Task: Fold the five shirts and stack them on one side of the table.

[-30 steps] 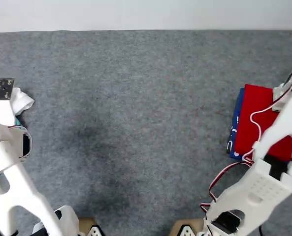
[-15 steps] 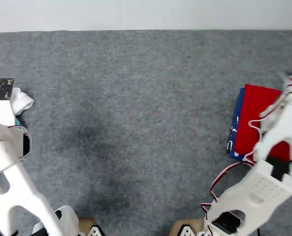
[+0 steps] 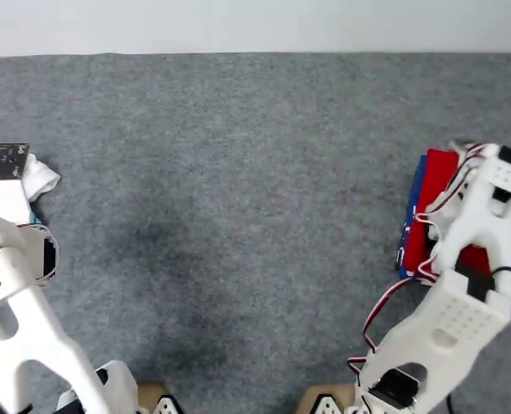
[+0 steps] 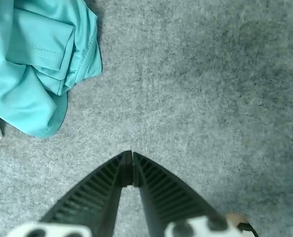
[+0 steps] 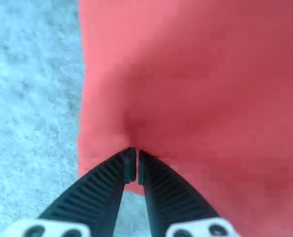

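A folded red shirt (image 3: 440, 185) lies on a folded blue shirt (image 3: 412, 216) at the table's right side. My right arm stands over this stack. In the right wrist view my right gripper (image 5: 133, 152) is shut, its tips resting on the red shirt (image 5: 195, 74) near its edge. At the left side lie a crumpled white shirt (image 3: 35, 177) and a crumpled teal shirt (image 4: 35, 64). My left gripper (image 4: 132, 158) is shut with nothing in it, over bare carpet a short way from the teal shirt.
Grey carpet (image 3: 238, 172) covers the table, with wide free room between the two arms. A small circuit board (image 3: 3, 157) on the left arm sits by the white shirt. The table's far edge meets a pale wall.
The right arm has swung in from the right edge and now sits over the red shirt, covering more of it. The left arm has barely moved.
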Robot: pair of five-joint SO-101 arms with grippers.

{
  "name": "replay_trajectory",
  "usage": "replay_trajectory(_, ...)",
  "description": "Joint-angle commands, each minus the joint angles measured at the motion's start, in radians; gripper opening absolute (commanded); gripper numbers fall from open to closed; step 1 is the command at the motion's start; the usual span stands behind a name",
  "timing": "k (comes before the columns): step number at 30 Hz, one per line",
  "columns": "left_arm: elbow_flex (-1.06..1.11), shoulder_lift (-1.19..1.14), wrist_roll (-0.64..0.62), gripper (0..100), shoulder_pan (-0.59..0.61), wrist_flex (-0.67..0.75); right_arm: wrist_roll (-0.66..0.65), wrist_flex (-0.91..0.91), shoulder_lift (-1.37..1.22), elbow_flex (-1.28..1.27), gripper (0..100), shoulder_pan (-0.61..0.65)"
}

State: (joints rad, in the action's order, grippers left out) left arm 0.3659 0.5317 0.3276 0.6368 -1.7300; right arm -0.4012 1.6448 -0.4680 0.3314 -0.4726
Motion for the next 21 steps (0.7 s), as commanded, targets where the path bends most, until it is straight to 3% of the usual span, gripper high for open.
replay_trajectory(1, -0.005, 0.026, -0.009, 0, -0.006, -0.025, -0.011, 0.045, 0.133, 0.112, 1.4, -0.071)
replay_trajectory(7, -0.005, 0.026, -0.009, 0, -0.006, -0.025, -0.152, 0.041, 0.142, 0.124, 1.4, -0.194)
replay_trajectory(13, -0.005, 0.026, -0.009, 0, -0.008, -0.025, -0.173, -0.016, -0.015, 0.124, 1.4, -0.305)
replay_trajectory(21, -0.007, 0.026, -0.006, 0, -0.008, -0.025, -0.169, 0.059, -0.042, 0.204, 1.4, -0.283)
